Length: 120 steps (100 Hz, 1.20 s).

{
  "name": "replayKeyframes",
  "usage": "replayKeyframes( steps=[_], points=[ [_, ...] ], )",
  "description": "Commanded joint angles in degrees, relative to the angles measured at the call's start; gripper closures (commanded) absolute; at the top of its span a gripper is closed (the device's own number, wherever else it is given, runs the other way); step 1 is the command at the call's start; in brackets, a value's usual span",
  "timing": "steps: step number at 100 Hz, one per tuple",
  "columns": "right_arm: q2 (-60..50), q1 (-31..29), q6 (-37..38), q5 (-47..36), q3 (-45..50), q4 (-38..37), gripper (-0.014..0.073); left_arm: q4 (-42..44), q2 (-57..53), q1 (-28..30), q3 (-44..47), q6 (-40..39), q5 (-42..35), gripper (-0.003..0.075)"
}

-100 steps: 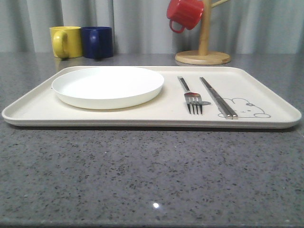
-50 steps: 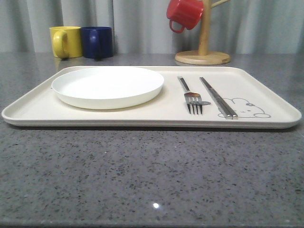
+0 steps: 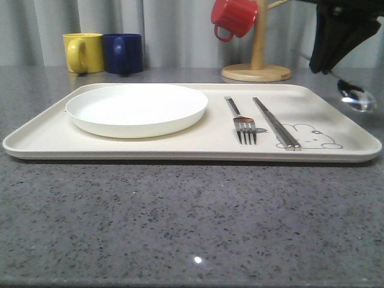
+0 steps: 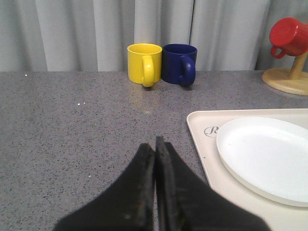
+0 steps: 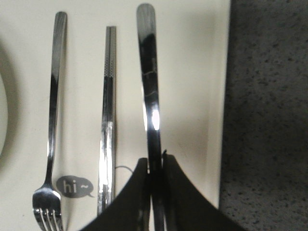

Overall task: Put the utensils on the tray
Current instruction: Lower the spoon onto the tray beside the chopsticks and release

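The cream tray (image 3: 210,141) lies across the table with a silver fork (image 3: 242,123) and a pair of chopsticks (image 3: 275,123) on its right half. My right gripper (image 3: 324,63) hangs above the tray's far right corner, shut on the spoon (image 3: 356,99), whose bowl points down and to the right in the air. In the right wrist view the gripper (image 5: 155,166) pinches the spoon's handle (image 5: 149,86) over the tray (image 5: 192,72), beside the chopsticks (image 5: 108,120) and fork (image 5: 54,120). My left gripper (image 4: 155,144) is shut on nothing, over bare table left of the tray (image 4: 202,144).
A round white plate (image 3: 137,109) takes up the tray's left half. Behind the tray stand a yellow mug (image 3: 83,53), a dark blue mug (image 3: 123,53) and a wooden mug tree (image 3: 257,66) holding a red mug (image 3: 234,17). Grey stone table (image 3: 192,222) spreads in front.
My right gripper has come into the front view at the upper right, carrying the spoon. Fork, chopsticks and plate have not moved.
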Motion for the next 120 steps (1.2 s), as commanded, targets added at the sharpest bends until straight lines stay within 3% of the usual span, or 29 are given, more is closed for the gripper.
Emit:
replayKeyframes(
  steps=[1, 75, 109, 120],
  points=[
    [-0.7, 0.7, 1.1, -3.0, -1.8, -0.8, 0.0621, -0.5, 0.3, 0.2, -1.6, 0.1, -4.4, 0.0738],
    [5.1, 1.5, 3.0, -5.1, -1.8, -1.4, 0.0611, -0.5, 0.3, 0.2, -1.6, 0.1, -4.4, 0.0738],
    [5.1, 1.5, 3.0, -5.1, -1.8, -1.4, 0.0370, -0.5, 0.3, 0.2, -1.6, 0.1, -4.4, 0.0738],
    [5.0, 1.5, 3.0, -4.7, -1.8, -1.4, 0.0335, -0.5, 0.3, 0.2, -1.6, 0.1, -4.4, 0.0738]
  ],
)
